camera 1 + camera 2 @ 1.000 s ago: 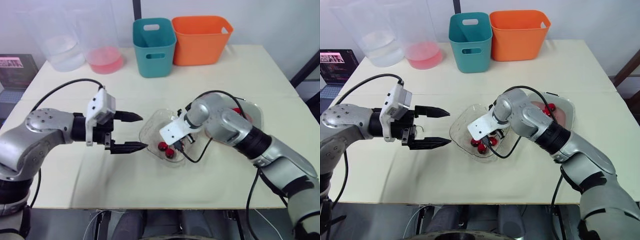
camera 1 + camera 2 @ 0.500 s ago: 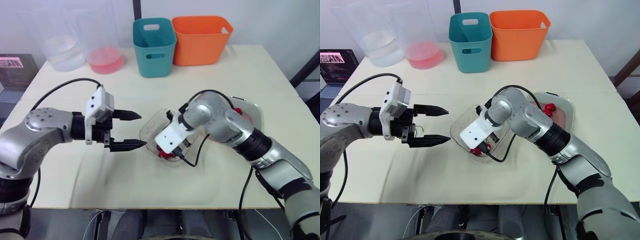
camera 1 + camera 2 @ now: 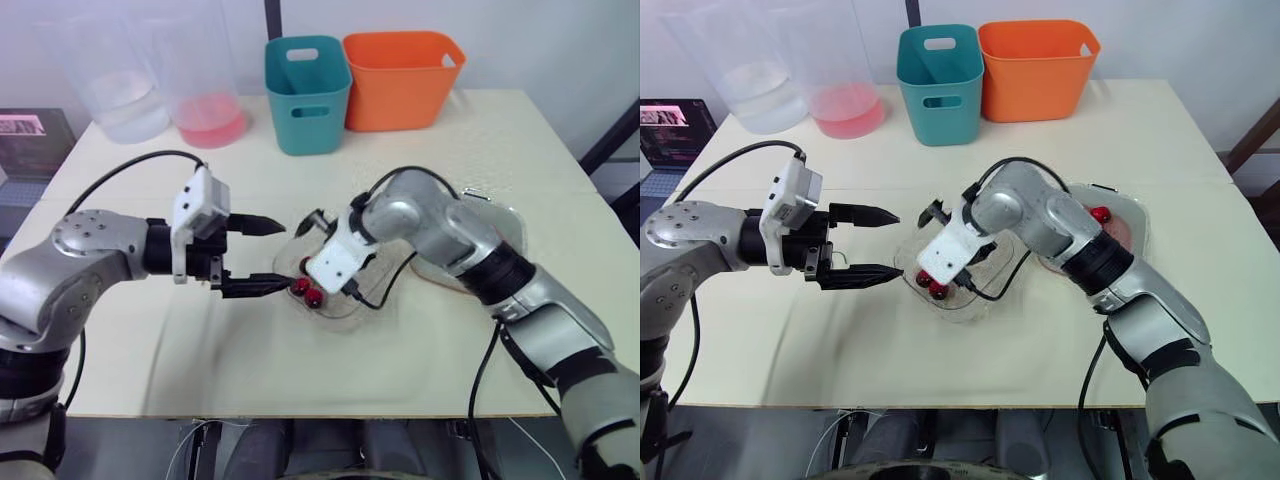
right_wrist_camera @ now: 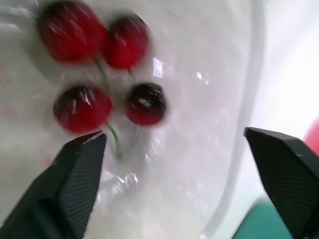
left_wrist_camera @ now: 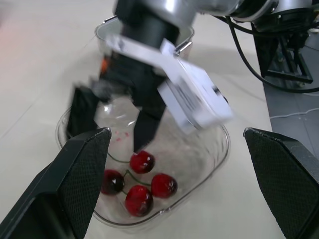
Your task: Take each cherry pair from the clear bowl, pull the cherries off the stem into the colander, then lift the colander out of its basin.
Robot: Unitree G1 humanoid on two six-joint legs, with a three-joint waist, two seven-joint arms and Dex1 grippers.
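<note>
The clear bowl (image 3: 345,300) sits mid-table with two pairs of red cherries (image 5: 142,162) on green stems in its left half. My right gripper (image 5: 113,123) hangs just above them, pointing down into the bowl, open, with nothing between its fingers (image 5: 145,127). My left gripper (image 3: 286,258) is open at the bowl's left rim, its lower fingertip close to the cherries (image 3: 307,292). The colander in its basin (image 3: 1127,228) stands to the right, partly behind my right arm, with red cherries (image 3: 1099,214) inside.
At the back stand a teal bin (image 3: 307,90) and an orange bin (image 3: 403,78). A clear jug with pink liquid (image 3: 210,118) and a clear container (image 3: 125,100) are at the back left. A laptop (image 3: 30,140) lies off the table's left edge.
My right gripper has opened from nearly shut and swung left across the bowl. The cherries now lie further left in the bowl. My left gripper has hardly moved.
</note>
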